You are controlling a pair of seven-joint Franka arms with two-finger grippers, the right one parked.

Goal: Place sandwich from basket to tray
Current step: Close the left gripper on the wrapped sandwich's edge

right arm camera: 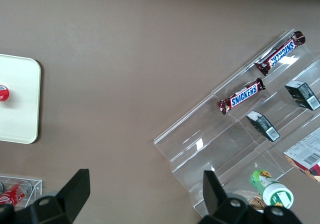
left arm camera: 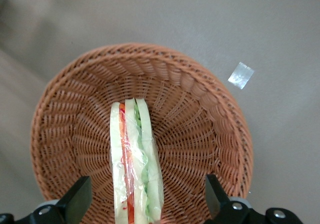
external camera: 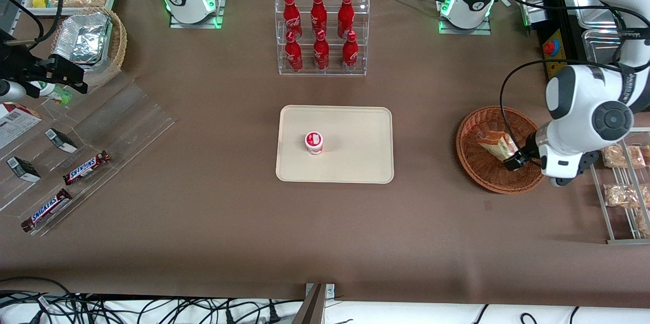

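Note:
The sandwich (external camera: 493, 144) stands on edge in the round reddish-brown wicker basket (external camera: 472, 171) toward the working arm's end of the table. In the left wrist view the sandwich (left arm camera: 135, 159) shows white bread with red, orange and green layers under clear wrap, inside the basket (left arm camera: 200, 114). My gripper (external camera: 514, 160) hangs low over the basket, at the sandwich's end nearer the front camera. It is open (left arm camera: 146, 191), with one finger on each side of the sandwich and a gap to each. The cream tray (external camera: 355, 131) lies at the table's middle.
A small red-and-white cup (external camera: 314, 142) stands on the tray. A clear rack of red bottles (external camera: 321, 32) stands farther back. A rack of snack bags (external camera: 627, 187) is beside the basket. Clear steps with Snickers bars (external camera: 86, 167) lie toward the parked arm's end.

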